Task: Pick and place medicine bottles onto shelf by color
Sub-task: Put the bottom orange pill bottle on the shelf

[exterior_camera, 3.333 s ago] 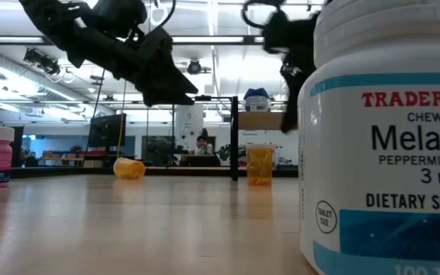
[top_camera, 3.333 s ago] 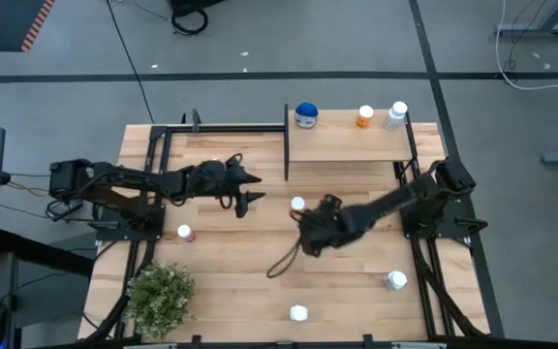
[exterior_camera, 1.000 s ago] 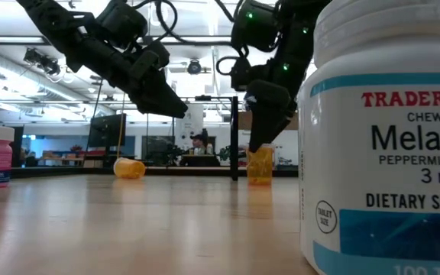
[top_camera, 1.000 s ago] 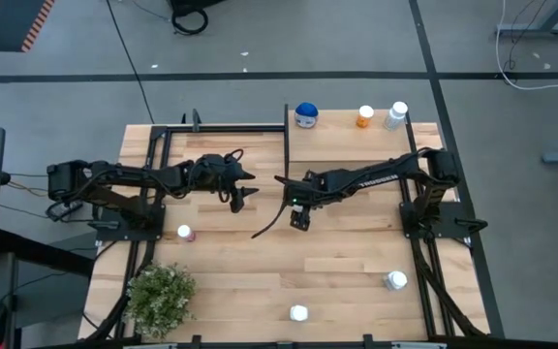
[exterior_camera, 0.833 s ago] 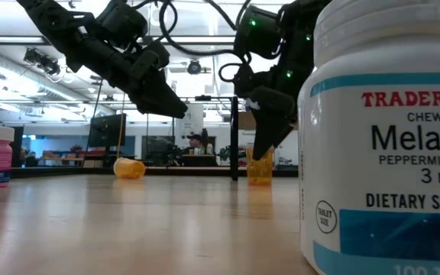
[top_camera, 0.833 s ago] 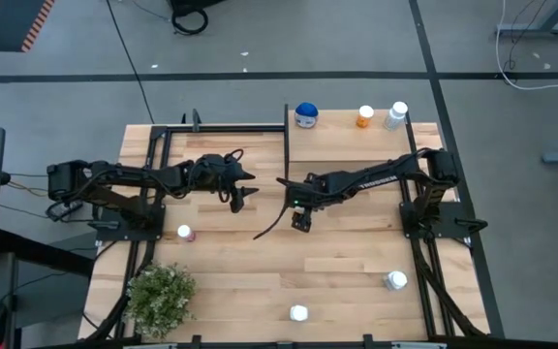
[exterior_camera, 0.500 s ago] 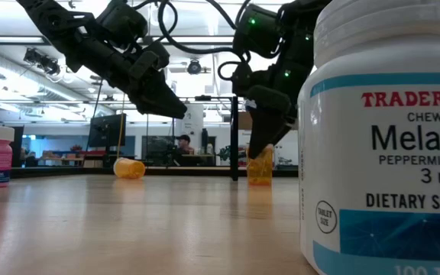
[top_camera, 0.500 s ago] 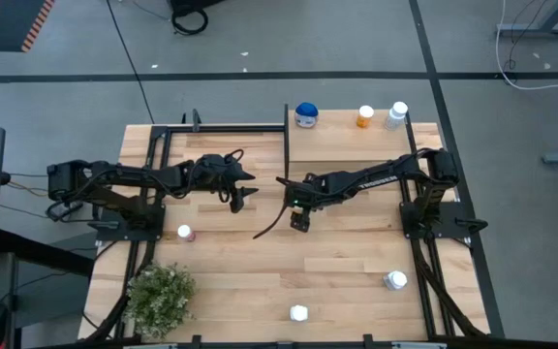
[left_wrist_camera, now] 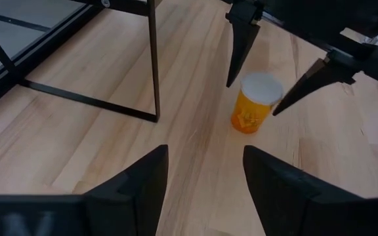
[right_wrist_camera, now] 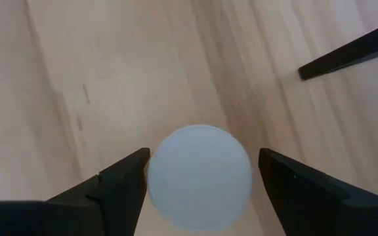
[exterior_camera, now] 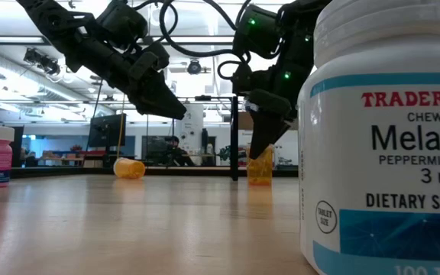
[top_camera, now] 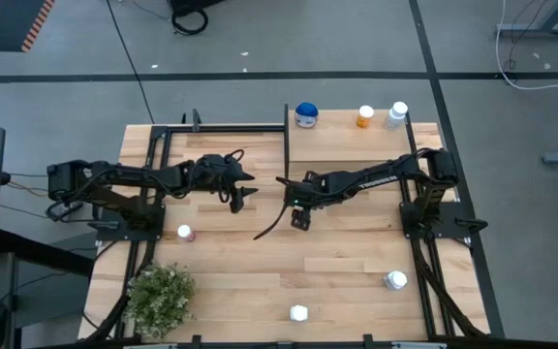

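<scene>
An orange medicine bottle with a white cap (left_wrist_camera: 254,105) stands upright on the tabletop near the shelf's black upright. My right gripper (top_camera: 298,215) is open above it, pointing down, one finger on either side of the cap (right_wrist_camera: 199,172) with small gaps showing. My left gripper (left_wrist_camera: 204,154) is open and hovers to the bottle's left (top_camera: 240,194), touching nothing. The shelf (top_camera: 347,145) carries a blue bottle (top_camera: 306,114), an orange bottle (top_camera: 364,117) and a white bottle (top_camera: 396,115) along its far edge.
A pinkish bottle (top_camera: 184,233) stands near the left edge. Two white bottles (top_camera: 396,280) (top_camera: 298,313) stand toward the near edge, beside a potted plant (top_camera: 160,296). A second orange bottle (exterior_camera: 130,168) lies on its side. A bare black frame (top_camera: 221,131) fills the far left.
A few seconds ago my right gripper was nearer the table's near edge, beside the orange bottle; it has since moved toward the far edge and come over the bottle. Within the last second both grippers have held almost still.
</scene>
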Robot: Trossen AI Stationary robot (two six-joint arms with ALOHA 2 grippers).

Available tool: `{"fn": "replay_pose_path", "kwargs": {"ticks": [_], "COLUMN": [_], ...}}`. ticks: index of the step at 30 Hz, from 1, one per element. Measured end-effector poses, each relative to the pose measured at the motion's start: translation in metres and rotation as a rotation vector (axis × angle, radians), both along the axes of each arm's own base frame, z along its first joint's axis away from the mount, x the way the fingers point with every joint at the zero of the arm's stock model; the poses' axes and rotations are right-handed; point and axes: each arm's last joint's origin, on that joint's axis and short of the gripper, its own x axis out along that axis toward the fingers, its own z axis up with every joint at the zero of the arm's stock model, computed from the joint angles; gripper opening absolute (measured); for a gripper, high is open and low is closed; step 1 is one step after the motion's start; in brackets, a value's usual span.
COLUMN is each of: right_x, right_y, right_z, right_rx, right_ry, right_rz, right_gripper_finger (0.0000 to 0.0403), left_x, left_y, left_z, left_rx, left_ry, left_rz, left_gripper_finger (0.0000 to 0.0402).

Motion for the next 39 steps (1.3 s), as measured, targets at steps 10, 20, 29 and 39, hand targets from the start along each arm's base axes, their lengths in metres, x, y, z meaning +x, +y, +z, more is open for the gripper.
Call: {"fn": "replay_pose_path", "kwargs": {"ticks": [10, 20, 29, 39], "right_x": [-0.003, 0.006, 0.013, 0.01], "right_y": [-0.001, -0.002, 0.0, -0.017], "right_z": [-0.001, 0.015, 0.061, 0.15], "right_rx": [-0.037, -0.037, 0.048, 0.033], "right_ry": [0.032, -0.009, 0.04, 0.019], "right_rz": [-0.008, -0.004, -0.014, -0.084], "right_gripper_finger": [0.0251, 0.0237, 0.0237, 0.0237], "left_x": [-0.001, -0.001, -0.001, -0.001], "left_y": [0.0, 0.0, 0.0, 0.0], "left_z": [-0.001, -0.001, -0.002, -0.002], "left_rx": [-0.003, -0.005, -0.007, -0.014], "left_ry": [0.012, 0.015, 0.025, 0.027], "left_rz": [0.0, 0.0, 0.0, 0.004], "left_gripper_finger": [0.0201, 0.0195, 0.0193, 0.019]}}
